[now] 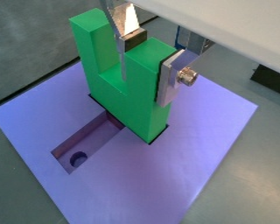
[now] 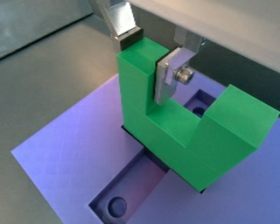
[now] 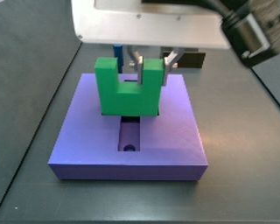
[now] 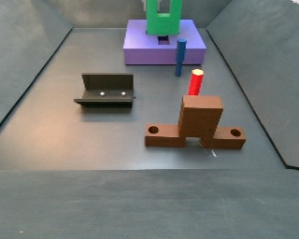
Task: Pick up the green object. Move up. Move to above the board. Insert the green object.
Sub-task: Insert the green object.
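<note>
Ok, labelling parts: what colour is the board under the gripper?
Purple board, clearest in a side view; the gripper holds the green object there.

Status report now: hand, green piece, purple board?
Hand shut on bright green notched piece. Piece seated in large purple slab recess. Nothing in the way.

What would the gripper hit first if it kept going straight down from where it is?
The gripper is clamped on the green object, which already sits in the board, so the board's recess probably stops it almost at once.
</note>
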Robot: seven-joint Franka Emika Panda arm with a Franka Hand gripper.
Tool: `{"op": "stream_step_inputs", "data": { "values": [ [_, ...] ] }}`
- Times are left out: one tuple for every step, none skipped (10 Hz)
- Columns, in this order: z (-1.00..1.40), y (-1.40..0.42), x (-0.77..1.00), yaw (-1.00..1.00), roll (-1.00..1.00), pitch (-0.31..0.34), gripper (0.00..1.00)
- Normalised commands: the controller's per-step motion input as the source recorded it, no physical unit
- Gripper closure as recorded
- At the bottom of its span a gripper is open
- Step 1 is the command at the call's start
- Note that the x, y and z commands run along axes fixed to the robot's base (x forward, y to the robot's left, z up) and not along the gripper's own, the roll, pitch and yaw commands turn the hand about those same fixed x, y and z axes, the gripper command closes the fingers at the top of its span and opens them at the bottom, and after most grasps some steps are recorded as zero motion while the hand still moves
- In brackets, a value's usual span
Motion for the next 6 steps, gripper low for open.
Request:
{"op": "stream_step_inputs", "data": {
  "values": [
    [-0.14, -0.03, -0.4, 0.0, 0.03, -0.103, 1.0],
    [-0.23, -0.13, -0.15, 0.0, 0.0, -0.12, 1.0],
    [-0.5, -0.05, 0.0, 0.0, 0.0, -0.109, 1.0],
    [-0.94, 0.0, 0.0, 0.0, 0.0, -0.127, 1.0],
    [-1.0, 0.03, 0.0, 0.0, 0.09, -0.1, 1.0],
    [-0.77, 0.04, -0.27, 0.14, 0.28, -0.104, 1.0]
  ]
}}
